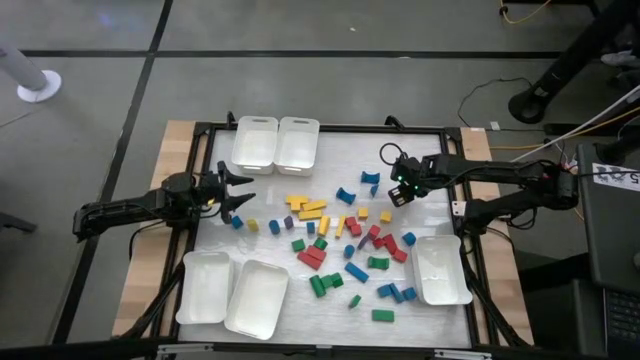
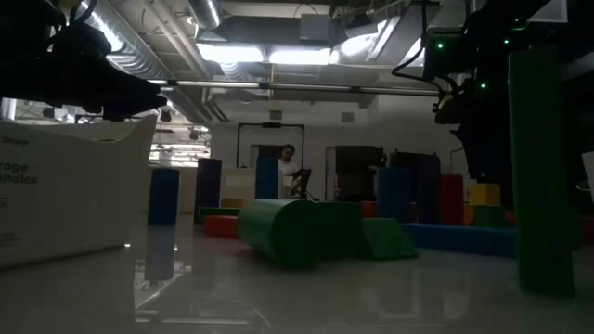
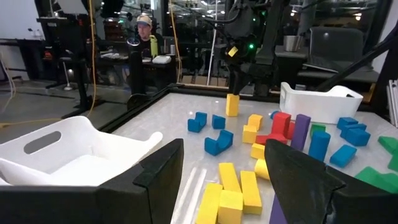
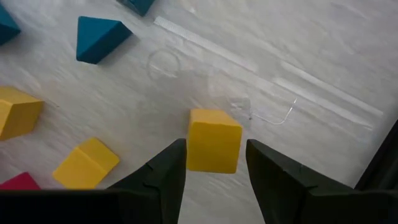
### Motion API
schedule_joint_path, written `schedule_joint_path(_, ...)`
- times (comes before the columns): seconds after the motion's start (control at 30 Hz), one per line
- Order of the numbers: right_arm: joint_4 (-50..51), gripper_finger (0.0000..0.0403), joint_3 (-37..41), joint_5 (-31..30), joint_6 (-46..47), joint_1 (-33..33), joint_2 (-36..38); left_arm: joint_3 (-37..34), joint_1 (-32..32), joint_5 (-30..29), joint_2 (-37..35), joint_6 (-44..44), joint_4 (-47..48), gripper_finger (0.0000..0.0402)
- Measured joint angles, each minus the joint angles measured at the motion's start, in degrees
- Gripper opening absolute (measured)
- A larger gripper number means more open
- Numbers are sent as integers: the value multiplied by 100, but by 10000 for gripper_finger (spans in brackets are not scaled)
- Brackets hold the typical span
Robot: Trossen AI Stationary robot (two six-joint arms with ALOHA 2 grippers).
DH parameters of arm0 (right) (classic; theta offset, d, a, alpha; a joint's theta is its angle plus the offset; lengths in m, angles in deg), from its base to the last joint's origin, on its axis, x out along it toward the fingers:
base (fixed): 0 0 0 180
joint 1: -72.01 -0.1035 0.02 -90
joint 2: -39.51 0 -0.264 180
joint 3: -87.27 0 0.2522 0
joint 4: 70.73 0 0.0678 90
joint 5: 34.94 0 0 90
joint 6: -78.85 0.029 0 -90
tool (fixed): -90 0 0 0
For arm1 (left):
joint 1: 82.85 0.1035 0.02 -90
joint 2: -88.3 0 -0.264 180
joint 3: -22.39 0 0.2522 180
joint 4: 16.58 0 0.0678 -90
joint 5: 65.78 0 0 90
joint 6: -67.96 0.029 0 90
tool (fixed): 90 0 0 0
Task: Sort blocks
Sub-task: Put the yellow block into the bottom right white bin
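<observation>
Many small blocks [image 1: 345, 240] in red, yellow, blue, green and purple lie scattered on the middle of the white table. My right gripper [image 1: 398, 194] hangs over the far right part of the pile, pointing down and open. Its fingers [image 4: 168, 171] hang above a yellow block [image 4: 214, 140] that stands on the table. The same yellow block [image 3: 232, 104] shows upright under that gripper in the left wrist view. My left gripper [image 1: 237, 195] is open at the table's left side, level, pointing at the blocks and holding nothing.
Two white trays [image 1: 276, 144] sit side by side at the far edge. Two more trays [image 1: 232, 292] lie at the near left and one tray [image 1: 440, 270] at the near right. A black frame [image 1: 320, 127] rims the table. A person [image 3: 145, 28] sits in the room beyond the table.
</observation>
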Motion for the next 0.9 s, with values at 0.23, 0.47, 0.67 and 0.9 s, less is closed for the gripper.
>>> schedule_joint_path(0.23,-2,170,0,0,13,-2,0,0,2,-1,-1,186,0,214)
schedule_joint_path(0.47,-2,170,0,-74,76,-2,0,0,2,-2,-1,193,0,214)
schedule_joint_path(0.67,-3,170,2,-87,150,-2,0,0,2,-2,0,190,0,214)
schedule_joint_path(0.9,-2,170,2,-46,259,-7,0,0,1,-2,0,188,0,214)
